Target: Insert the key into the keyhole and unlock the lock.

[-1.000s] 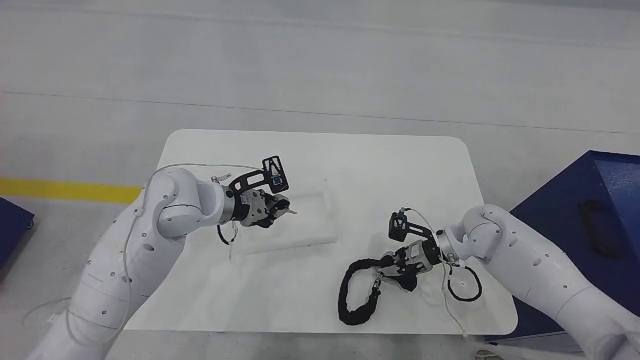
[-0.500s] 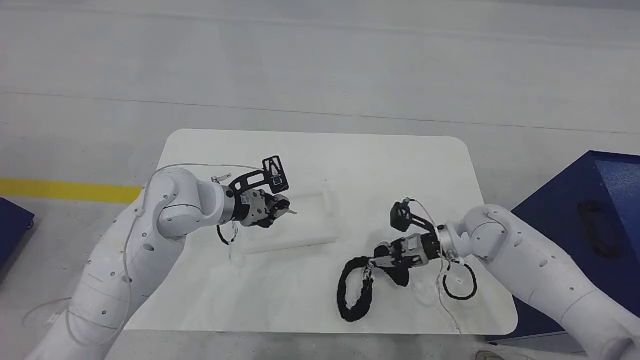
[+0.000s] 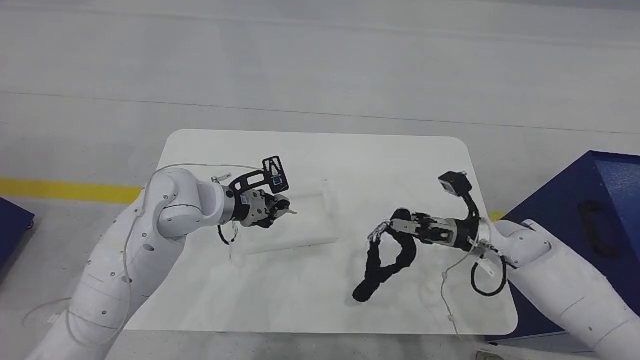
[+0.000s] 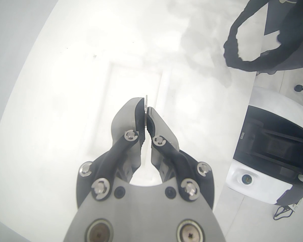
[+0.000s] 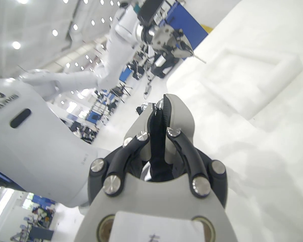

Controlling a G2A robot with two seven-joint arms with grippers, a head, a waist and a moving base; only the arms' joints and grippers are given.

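On the white table (image 3: 300,155), beside a foam tray (image 3: 312,222), the right gripper (image 3: 397,226) pinched the black cable lock (image 3: 384,266), its loop drooping. Over the tray, the left gripper (image 4: 146,114) clamped the thin key (image 4: 146,99) between pressed fingers; inserting well would likely need keyhole and blade lined up squarely.

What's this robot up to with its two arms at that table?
It is trying to open a lock. The left gripper pinches a small metal key above a white foam tray on the table. The right gripper is clamped on a black cable lock, whose loop hangs down towards the table. Key and lock are apart, so the key has not yet gone in.
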